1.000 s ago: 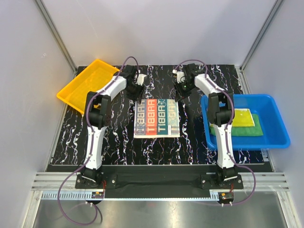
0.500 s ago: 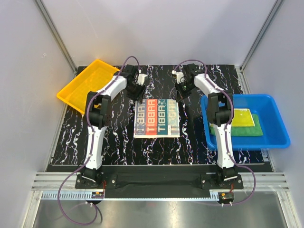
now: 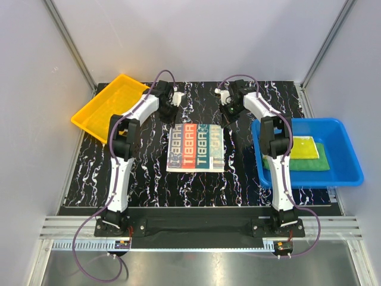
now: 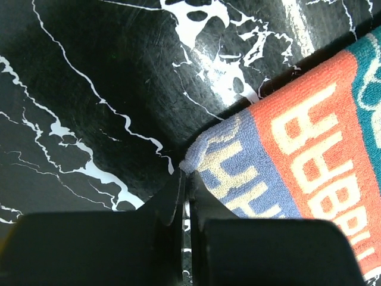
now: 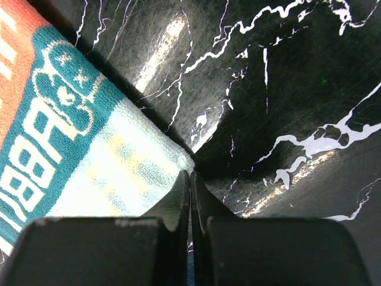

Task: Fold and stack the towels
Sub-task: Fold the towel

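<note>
We have the printed towel (image 3: 196, 148) lying flat in the middle of the tabletop (image 3: 250, 173). The left tool (image 4: 184, 177) is pinched tight on its far left corner, the right tool (image 5: 190, 176) on its far right corner. We judge it light, soft and limp: it will sag and drag, so the corners are the right hold. The yellow towel (image 3: 303, 146) and green towel (image 3: 324, 162) lie in the blue bin (image 3: 351, 170).
</note>
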Controlling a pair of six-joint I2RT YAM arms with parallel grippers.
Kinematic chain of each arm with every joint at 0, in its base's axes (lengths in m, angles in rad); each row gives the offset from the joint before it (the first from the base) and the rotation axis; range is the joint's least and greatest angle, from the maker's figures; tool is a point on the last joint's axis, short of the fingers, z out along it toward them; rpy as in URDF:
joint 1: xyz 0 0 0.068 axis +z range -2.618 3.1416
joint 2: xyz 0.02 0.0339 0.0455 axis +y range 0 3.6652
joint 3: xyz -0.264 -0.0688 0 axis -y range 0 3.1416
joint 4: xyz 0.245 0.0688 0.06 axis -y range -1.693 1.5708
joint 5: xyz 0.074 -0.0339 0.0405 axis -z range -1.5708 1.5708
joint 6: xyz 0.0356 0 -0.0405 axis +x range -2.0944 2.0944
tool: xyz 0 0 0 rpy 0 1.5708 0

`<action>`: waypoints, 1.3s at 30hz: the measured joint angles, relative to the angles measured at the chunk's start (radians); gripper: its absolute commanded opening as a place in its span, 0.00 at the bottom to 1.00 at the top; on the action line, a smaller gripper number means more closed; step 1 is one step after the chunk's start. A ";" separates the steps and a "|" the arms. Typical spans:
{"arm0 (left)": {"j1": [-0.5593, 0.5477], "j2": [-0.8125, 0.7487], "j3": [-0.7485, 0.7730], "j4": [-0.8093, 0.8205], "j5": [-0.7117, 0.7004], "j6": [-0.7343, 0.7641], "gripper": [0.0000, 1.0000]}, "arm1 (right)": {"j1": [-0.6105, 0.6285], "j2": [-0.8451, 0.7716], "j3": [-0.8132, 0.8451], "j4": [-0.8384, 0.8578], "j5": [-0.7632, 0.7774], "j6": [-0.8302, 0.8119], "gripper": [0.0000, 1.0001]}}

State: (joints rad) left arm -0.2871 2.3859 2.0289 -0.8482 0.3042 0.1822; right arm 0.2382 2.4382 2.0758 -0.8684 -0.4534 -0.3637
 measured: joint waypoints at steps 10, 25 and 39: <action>0.000 -0.026 -0.037 0.027 -0.002 -0.026 0.00 | 0.000 -0.048 -0.077 0.112 0.014 0.001 0.00; 0.000 -0.295 -0.306 0.215 0.008 -0.111 0.00 | 0.002 -0.417 -0.439 0.447 0.025 0.000 0.00; -0.023 -0.567 -0.578 0.327 0.058 -0.193 0.00 | 0.004 -0.621 -0.731 0.628 0.034 0.014 0.00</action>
State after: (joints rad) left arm -0.3096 1.8191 1.4513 -0.5209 0.3626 -0.0113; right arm 0.2424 1.8175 1.3453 -0.2409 -0.4191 -0.3496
